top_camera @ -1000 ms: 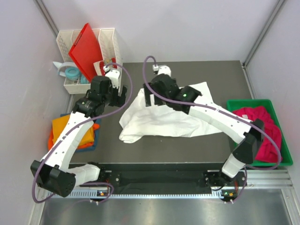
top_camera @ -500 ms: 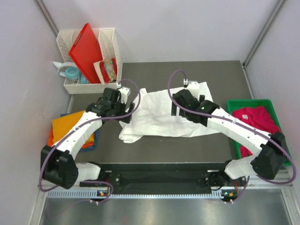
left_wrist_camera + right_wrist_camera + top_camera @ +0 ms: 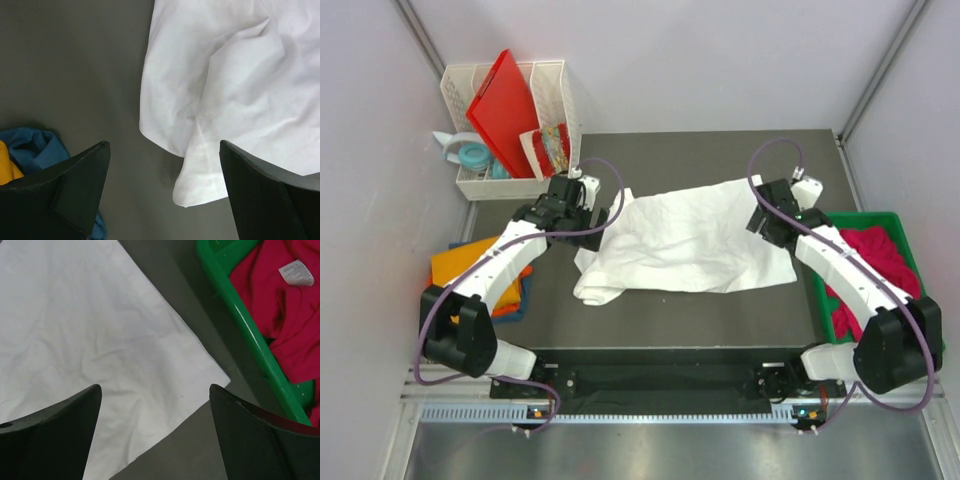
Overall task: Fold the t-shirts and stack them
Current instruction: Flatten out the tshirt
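T-shirt of soft white cloth [image 3: 685, 240] lies spread and rumpled on the dark grey tabletop [image 3: 720, 160]. Left gripper [image 3: 162, 145] hovers over its left edge and right gripper [image 3: 155, 387] over its right corner, both released and grasping nothing. A magenta t-shirt [image 3: 880, 250] fills the green plastic bin [image 3: 820, 225] alongside.

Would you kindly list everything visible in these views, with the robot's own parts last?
white t-shirt: one, white, rumpled mid-table
magenta t-shirt: one, magenta, in green bin
green bin: one, green, table's right edge
orange t-shirt: one, orange, left of table
blue t-shirt: one, blue, under orange t-shirt
red board: one, red, in rack
rack: one, white, far left
left gripper: one, black, open over shirt's left edge
right gripper: one, black, open over shirt's right corner
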Controlling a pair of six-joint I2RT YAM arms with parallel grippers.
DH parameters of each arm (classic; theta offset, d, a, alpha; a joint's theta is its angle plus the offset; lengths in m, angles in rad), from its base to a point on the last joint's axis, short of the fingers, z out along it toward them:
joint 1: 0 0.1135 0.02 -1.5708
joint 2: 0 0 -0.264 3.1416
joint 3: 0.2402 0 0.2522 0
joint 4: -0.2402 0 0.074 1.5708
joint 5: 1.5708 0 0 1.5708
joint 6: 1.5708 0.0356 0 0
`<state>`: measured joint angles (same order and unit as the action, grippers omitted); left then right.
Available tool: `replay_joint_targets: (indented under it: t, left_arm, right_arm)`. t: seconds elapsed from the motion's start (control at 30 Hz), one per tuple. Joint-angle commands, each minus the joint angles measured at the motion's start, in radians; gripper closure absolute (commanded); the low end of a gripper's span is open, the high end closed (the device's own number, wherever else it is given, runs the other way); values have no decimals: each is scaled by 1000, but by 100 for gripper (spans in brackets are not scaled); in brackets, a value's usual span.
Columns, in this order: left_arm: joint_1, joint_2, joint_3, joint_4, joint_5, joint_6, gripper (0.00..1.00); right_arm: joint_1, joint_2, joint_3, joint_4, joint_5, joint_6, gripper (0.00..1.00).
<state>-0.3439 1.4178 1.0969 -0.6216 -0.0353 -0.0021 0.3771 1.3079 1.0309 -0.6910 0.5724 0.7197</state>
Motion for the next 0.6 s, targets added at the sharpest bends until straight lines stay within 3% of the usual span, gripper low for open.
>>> replay_joint_targets:
  t: [0.0, 0.23, 0.57]
  left_arm:
    - [-1, -26, 15, 13, -6, -22, 6]
    - [-1, -22, 6, 20, -9, -22, 6]
    - [-3, 56, 34, 16, -3, -33, 6]
  right_arm:
    - [-33, -44, -63, -67, -29, 90, 13]
    - [-50, -180, -296, -41, -89, 305, 17]
    - [-90, -111, -259, 48, -134, 189, 15]
